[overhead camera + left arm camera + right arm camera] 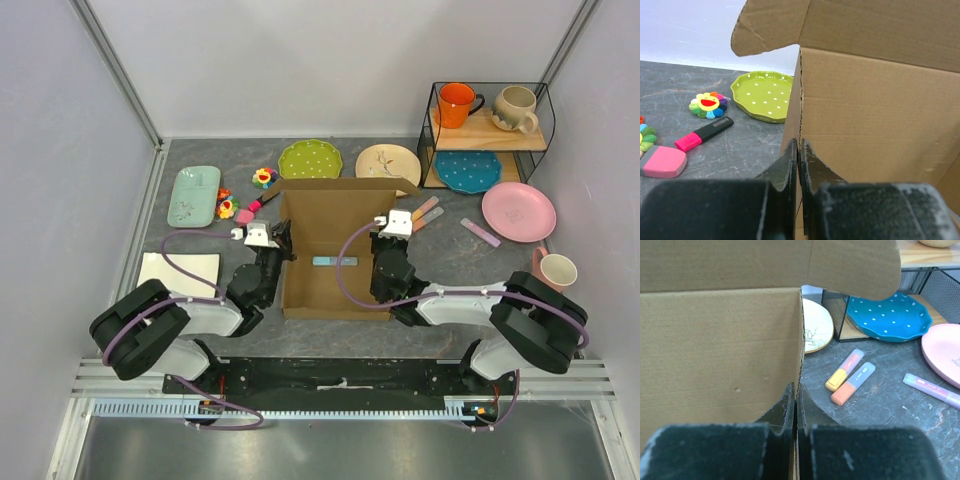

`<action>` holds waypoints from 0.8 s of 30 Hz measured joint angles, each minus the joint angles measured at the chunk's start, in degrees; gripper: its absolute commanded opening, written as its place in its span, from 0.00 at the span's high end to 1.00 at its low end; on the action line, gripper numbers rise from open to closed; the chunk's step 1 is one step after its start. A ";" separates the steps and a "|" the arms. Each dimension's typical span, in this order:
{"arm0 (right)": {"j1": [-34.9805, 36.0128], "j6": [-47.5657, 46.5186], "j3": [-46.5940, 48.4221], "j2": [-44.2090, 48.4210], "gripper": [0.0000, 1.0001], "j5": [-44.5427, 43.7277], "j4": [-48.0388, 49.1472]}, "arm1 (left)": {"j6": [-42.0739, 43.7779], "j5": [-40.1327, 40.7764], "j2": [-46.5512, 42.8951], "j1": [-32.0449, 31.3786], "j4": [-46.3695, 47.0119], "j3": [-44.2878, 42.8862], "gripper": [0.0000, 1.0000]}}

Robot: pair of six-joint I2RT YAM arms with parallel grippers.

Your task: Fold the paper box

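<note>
Box half made, with both side walls pinched up.
The paper box (320,290) sat in the middle of the surface (450,270), between the two arms. The left fingers (789,167) were shut tight on its left side wall and held it up. The back wall stood up too, and its top flap was not yet folded over. The right fingers (785,405) were shut tight on the right side wall. I think the walls were mostly done. Tucking the flaps and closing the top were left to do.
</note>
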State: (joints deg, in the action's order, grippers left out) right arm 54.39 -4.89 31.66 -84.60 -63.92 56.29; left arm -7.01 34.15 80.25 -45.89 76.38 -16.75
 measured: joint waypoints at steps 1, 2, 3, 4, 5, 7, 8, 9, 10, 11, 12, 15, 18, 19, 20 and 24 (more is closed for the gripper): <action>0.04 0.81 -0.59 0.46 1.00 0.07 0.31 | 0.00 0.44 0.07 -0.46 0.59 0.31 0.92; 0.17 1.55 -1.27 0.98 1.00 0.07 0.46 | 0.02 0.83 0.07 -0.92 1.03 0.59 0.92; 0.35 2.38 -1.90 1.55 1.00 0.07 0.52 | 0.02 1.16 0.07 -1.31 1.36 0.85 0.92; 0.52 3.06 -2.45 2.03 1.00 0.07 0.55 | 0.02 1.57 0.04 -1.84 1.84 1.25 0.93; 0.79 3.98 -3.32 2.67 1.00 0.04 0.61 | 0.02 1.92 -0.04 -2.36 2.19 1.73 0.92; 1.29 5.70 -4.85 3.48 1.00 -0.02 0.09 | 0.02 2.29 -0.24 -3.32 2.29 2.78 0.92; 1.53 6.78 -5.79 3.67 1.00 -0.04 -0.59 | 0.00 2.43 -0.37 -3.89 2.14 3.52 0.92; 1.84 8.22 -6.91 3.74 1.00 -0.11 -1.79 | 0.00 2.43 -0.50 -4.48 1.79 4.35 0.92; 2.16 9.16 -7.61 3.74 1.00 -0.17 -2.43 | -0.02 2.43 -0.66 -5.03 1.55 5.14 0.92; 2.69 10.21 -8.22 3.85 1.00 -0.48 -2.64 | -0.02 2.43 -1.03 -5.53 1.60 5.73 0.92; 3.23 11.13 -8.52 4.11 0.99 -1.05 -2.84 | -0.02 2.56 -1.62 -5.90 1.53 6.12 0.92; 4.31 13.38 -9.05 4.81 0.95 -2.43 -3.80 | -0.02 2.91 -2.73 -6.80 1.46 7.21 0.91; 5.18 15.58 -9.09 6.01 0.81 -3.45 -6.80 | -0.02 3.30 -4.00 -7.67 0.87 7.96 0.91; 5.55 16.31 -9.09 6.69 0.71 -3.45 -8.52 | 0.00 3.41 -4.55 -7.91 0.48 8.11 0.91; 5.97 17.18 -9.09 7.39 0.66 -3.39 -10.80 | 0.00 3.43 -5.03 -8.02 0.15 8.22 0.91; 7.15 20.06 -9.09 11.21 0.46 -2.03 -19.76 | 0.02 3.30 -6.80 -8.68 -0.66 8.37 0.91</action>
State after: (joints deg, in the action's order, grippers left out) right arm 61.54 15.18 22.57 -73.38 -65.95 36.53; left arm -6.98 37.45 73.45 -54.57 75.72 -8.38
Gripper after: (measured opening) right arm 0.433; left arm 0.089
